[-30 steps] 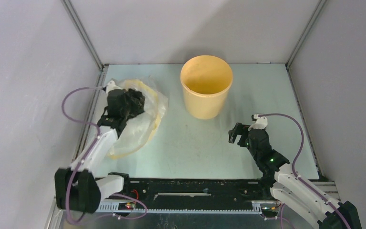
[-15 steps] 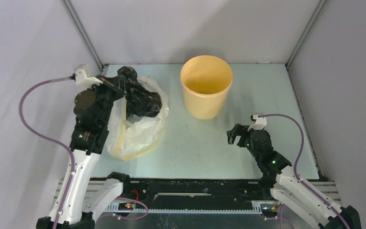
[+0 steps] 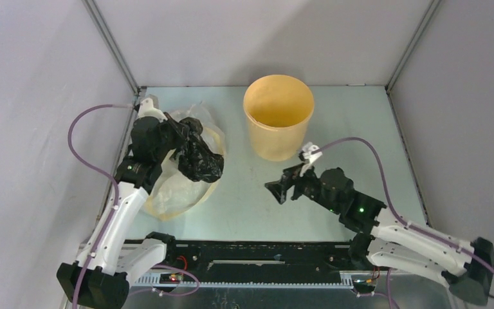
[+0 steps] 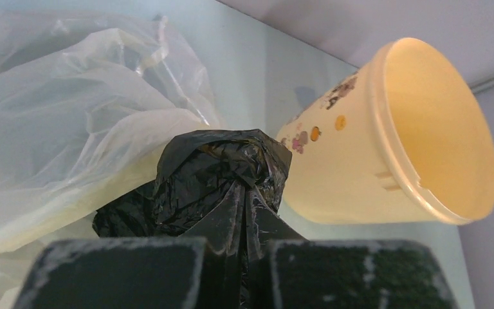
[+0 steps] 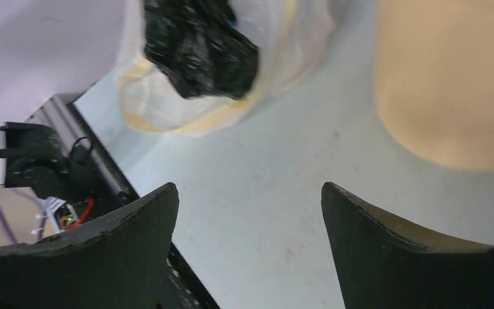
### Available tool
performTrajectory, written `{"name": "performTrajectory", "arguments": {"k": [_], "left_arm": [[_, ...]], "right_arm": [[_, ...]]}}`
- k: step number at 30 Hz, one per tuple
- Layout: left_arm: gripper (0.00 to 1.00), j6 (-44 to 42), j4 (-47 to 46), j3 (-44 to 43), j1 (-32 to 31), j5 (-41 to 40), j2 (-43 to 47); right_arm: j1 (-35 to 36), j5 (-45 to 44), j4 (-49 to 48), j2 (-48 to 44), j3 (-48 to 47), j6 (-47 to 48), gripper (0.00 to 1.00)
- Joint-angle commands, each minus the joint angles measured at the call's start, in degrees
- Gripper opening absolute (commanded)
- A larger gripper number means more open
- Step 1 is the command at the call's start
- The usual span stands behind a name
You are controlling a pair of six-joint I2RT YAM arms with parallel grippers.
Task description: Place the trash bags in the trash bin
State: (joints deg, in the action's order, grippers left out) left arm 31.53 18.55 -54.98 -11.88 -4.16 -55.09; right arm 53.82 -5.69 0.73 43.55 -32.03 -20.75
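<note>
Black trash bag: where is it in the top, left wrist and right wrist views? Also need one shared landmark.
Top external: black trash bag left of centre, held by the left gripper, over the clear bag.
Left wrist: bottom centre, pinched between the fingers.
Right wrist: top, left of centre.
Shared landmark: the yellow-orange bin, to the right of the bag in all three views.
</note>
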Motion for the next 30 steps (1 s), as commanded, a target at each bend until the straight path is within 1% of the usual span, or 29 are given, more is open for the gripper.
{"name": "performTrajectory", "arguments": {"k": [1,4,8,12,17,21,27,30], "left_arm": [[0.04,0.26,-1.41,-2.72,-0.36,6.48,2.10],[0.05,0.48,-0.68,-3.19,-0.30,10.03,2.98],[0.06,-0.15,1.27,-4.97,-0.33,13.70,3.65],[0.06,-0.89,3.22,-6.76,-0.27,14.98,4.38],[0.06,-1.07,4.63,-8.92,-0.27,16.28,6.04],[0.07,-0.53,4.72,-9.91,-0.31,18.31,6.61],[0.07,0.32,4.67,-10.48,-0.25,20.71,5.99],[0.07,1.14,4.13,-10.82,-0.25,23.53,5.64]], "right_arm": [[6.91,-4.17,-4.76,9.15,-10.41,5.14,0.83],[8.25,-2.83,-6.70,16.76,-16.10,6.17,0.84],[8.40,-2.33,-7.65,26.26,-23.41,5.92,0.88],[8.45,0.10,-7.60,34.04,-29.30,5.44,0.87],[8.32,4.18,-9.52,37.99,-31.60,5.34,0.87],[8.47,7.49,-9.55,40.04,-34.10,5.72,0.89],[8.84,8.11,-8.40,43.04,-39.01,6.16,0.89],[8.89,6.62,-7.56,44.86,-41.74,5.85,0.86]]}}
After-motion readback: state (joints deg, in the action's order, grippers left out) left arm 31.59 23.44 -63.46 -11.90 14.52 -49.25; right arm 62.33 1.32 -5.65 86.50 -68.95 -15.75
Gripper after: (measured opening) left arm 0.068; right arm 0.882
